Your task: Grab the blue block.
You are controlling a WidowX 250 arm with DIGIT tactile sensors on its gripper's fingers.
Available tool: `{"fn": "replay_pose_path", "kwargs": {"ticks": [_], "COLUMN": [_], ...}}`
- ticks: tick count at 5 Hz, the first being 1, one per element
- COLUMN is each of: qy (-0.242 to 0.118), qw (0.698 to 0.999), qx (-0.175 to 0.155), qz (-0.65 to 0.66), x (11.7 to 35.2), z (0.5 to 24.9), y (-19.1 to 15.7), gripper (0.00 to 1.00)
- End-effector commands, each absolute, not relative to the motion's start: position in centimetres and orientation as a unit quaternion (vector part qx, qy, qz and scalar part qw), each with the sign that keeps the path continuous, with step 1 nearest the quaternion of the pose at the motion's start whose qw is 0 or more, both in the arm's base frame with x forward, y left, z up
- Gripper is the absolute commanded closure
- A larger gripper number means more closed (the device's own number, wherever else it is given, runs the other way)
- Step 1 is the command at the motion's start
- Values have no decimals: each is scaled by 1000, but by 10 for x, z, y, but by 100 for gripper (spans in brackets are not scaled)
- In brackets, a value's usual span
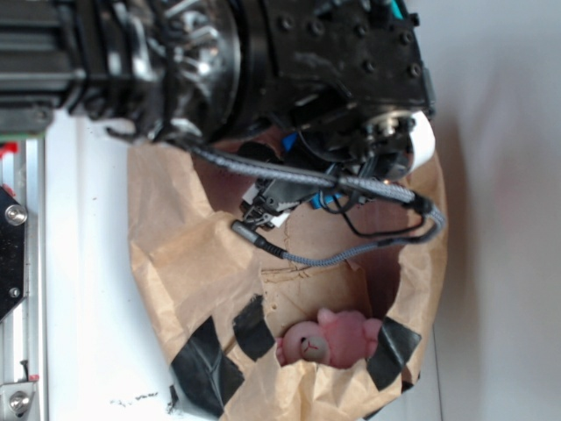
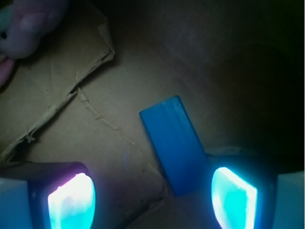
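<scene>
**Spotter:** What's your claw doing?

**Operator:** In the wrist view my claw [image 2: 152,200] is spread wide, both fingers [image 2: 71,202] lit up at the bottom of the frame with nothing between them. I've got it pointing straight down into the paper bag [image 1: 184,263], which looks like a sensible approach, since the bag's walls stand up on all sides.

**Spotter:** And the blue block?

**Operator:** The blue block [image 2: 174,145] lies flat on the cardboard floor [image 2: 71,143] of the bag, slanted across the frame. Its near end sits just beside my right-hand finger, closer to that one than to the middle of the gap. So I'd judge I'm off-centre and not square to it; I'd want to shift toward it and twist the wrist so the fingers close across its narrow width.

**Spotter:** Anything nearby to worry about?

**Operator:** The pink plush bunny [image 1: 329,342] is tucked at the bag's edge, well apart from the block. From the exterior view the arm [image 1: 263,61] hides the block only partly.
</scene>
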State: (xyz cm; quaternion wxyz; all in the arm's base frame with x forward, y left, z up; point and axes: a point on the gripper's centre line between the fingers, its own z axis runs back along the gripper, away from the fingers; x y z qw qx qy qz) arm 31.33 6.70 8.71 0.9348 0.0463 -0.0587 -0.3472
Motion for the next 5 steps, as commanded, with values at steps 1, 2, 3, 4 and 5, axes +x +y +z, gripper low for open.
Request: {"fn": "replay_pose_path", "kwargs": {"ticks": [1,2,3,4,5], "qy": [-93,-87,-87,-82,-74], "qw": [925,924,925,921,921], "qx": [67,59,62,68,66], "qz": [-362,-367,-365,-374,-377], "x": [342,350,350,350,360], "z": [77,69,61,53,48], "y": [68,68,61,58,65], "gripper": [0,0,0,0,0]}}
